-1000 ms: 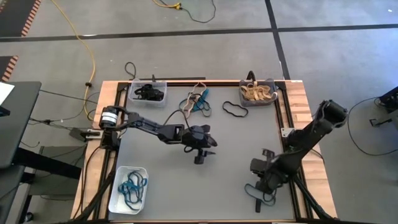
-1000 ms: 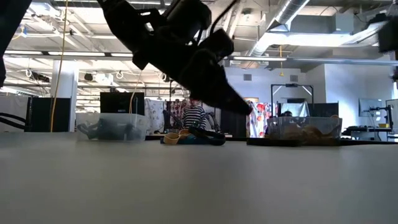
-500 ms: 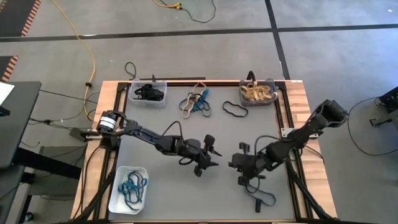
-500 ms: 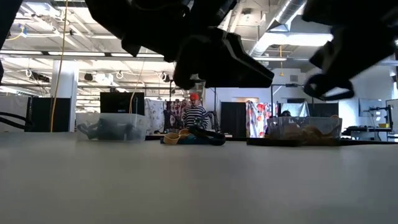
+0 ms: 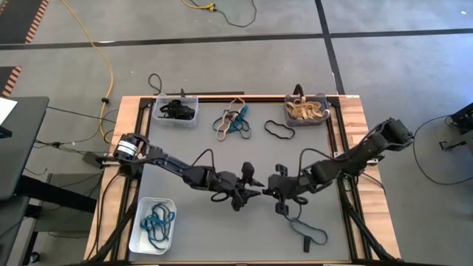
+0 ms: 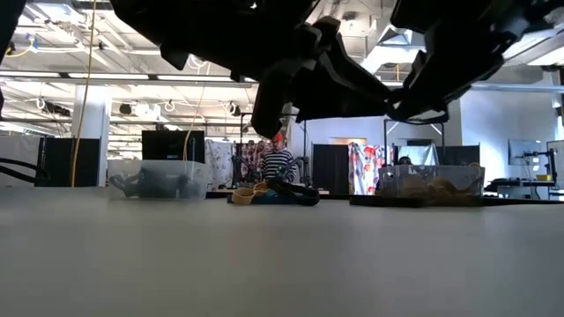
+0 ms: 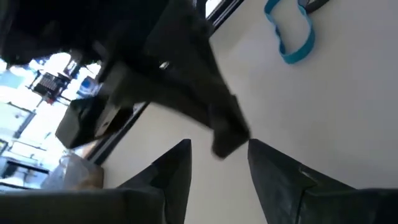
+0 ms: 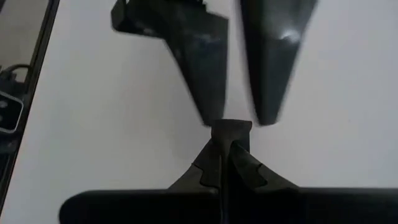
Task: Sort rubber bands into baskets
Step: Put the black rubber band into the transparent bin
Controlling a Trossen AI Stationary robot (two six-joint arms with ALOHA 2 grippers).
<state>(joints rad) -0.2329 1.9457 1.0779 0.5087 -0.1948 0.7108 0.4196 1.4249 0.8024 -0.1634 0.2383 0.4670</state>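
Observation:
My left gripper [image 5: 253, 189] and my right gripper [image 5: 270, 190] meet tip to tip above the middle of the table. The left one [image 7: 217, 155] is open. Its two fingers stand on either side of the shut tips of the right one [image 8: 225, 134], with gaps between. I see a small black band in the right one and none in the left. A teal rubber band [image 5: 309, 232] lies flat on the table near the front right and also shows in the left wrist view [image 7: 291, 32]. Loose tan and teal bands [image 5: 232, 122] and a black band [image 5: 278, 131] lie at the far middle.
The clear basket [image 5: 176, 109] with black bands stands far left. The dark grey basket [image 5: 305, 111] with tan bands stands far right. The white basket [image 5: 153, 224] with teal bands stands near left. A small black piece [image 5: 304, 244] lies beside the teal band.
My right gripper has gone from over the teal band at the near right toward the table's middle, up to my left gripper. My left gripper has gone a little toward the near edge and the right. The teal band has stayed on the table.

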